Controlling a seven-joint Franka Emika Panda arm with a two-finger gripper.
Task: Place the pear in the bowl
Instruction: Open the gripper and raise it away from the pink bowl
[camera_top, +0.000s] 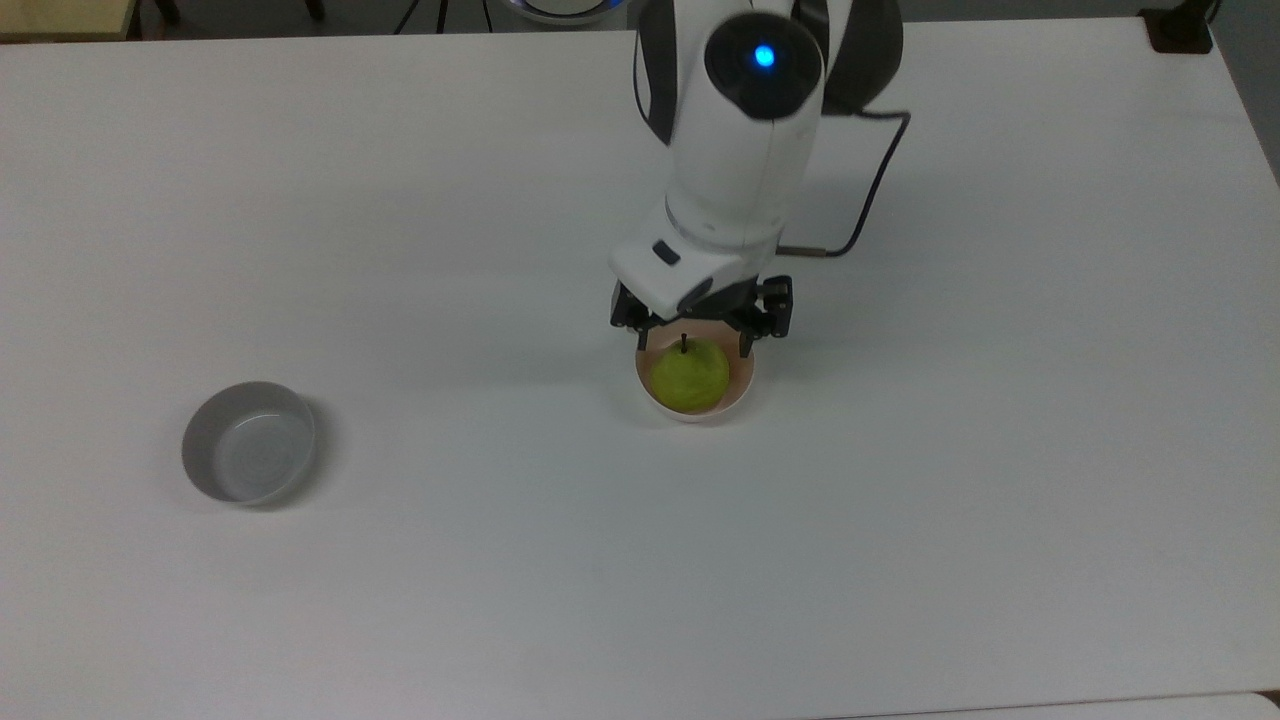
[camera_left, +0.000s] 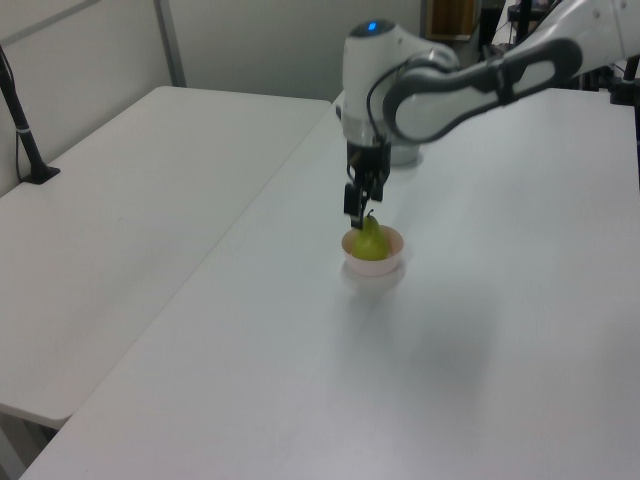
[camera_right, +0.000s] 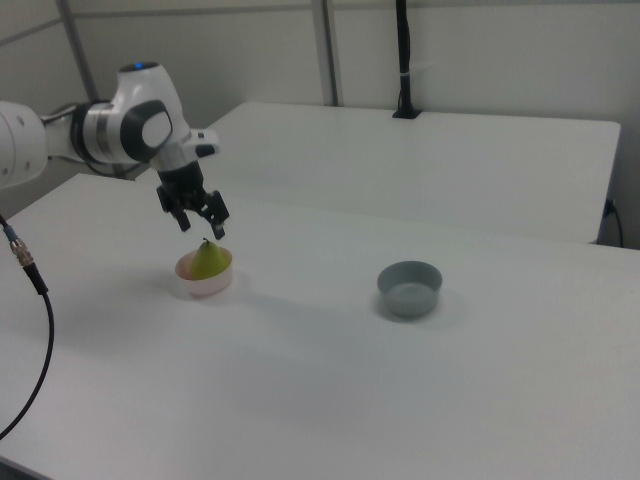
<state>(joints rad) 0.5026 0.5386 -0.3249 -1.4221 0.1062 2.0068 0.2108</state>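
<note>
Now, reading the top view from left to right: a grey bowl (camera_top: 248, 442) sits alone toward the lower left of the frame on the white worktop (camera_top: 1000, 450), well apart from everything else. Near the centre, the yellow-green pear (camera_top: 690, 377) sits upright in the pale pink bowl (camera_top: 743, 390), its short dark stem pointing up. Just above it in the frame hangs the claw (camera_top: 697, 340) of the white Panda arm, its two black fingers spread apart either side of the stem and gripping nothing. A black cable (camera_top: 868, 190) loops off the arm toward the upper right.

The right view confirms the gap: the claw (camera_right: 203, 228) hangs clear above the pear (camera_right: 209, 260), which fills much of the pink bowl (camera_right: 200, 285), with the grey bowl (camera_right: 409, 288) off to the right view's right.

Judging from this, the placement looks complete, and the remaining risk lies in the retreat. The fingers flank the stem closely; a sideways move before a clean lift could catch the stem or the fruit's top, tipping the pear out or dragging the light bowl across the worktop.
</note>
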